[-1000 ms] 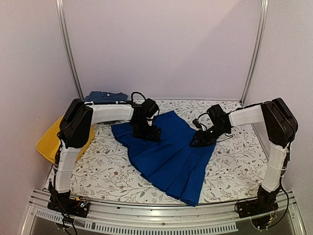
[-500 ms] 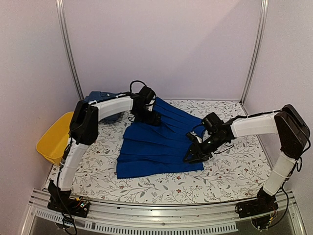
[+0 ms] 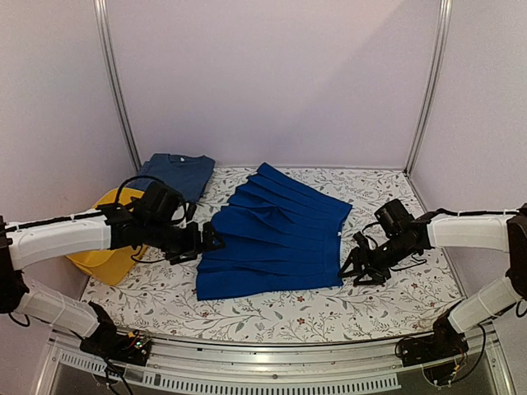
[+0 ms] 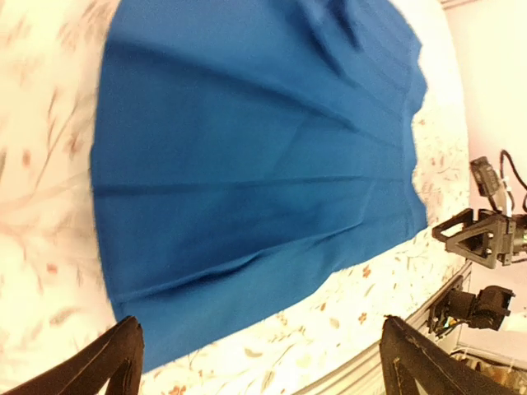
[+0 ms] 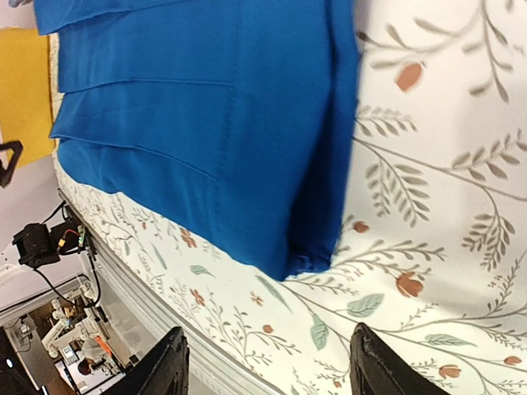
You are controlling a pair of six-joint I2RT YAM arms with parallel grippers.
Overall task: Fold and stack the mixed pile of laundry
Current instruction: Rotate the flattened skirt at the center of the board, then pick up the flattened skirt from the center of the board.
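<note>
Blue skirt (image 3: pixel 272 239): flat in the middle of the table, not yet folded.
Left gripper (image 3: pixel 207 241): fingers wide apart, empty, at the skirt's left edge.
Right gripper (image 3: pixel 356 265): fingers apart, empty, at its right edge.

Skirt (image 3: pixel 276 234) on table (image 3: pixel 395 300) centre, shirt (image 3: pixel 175 173) behind it to the left, tub (image 3: pixel 105 267) at left edge

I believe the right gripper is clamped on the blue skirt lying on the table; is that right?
No: the right gripper is open beside the blue skirt lying on the table, gripping nothing, as the right wrist view shows.
</note>
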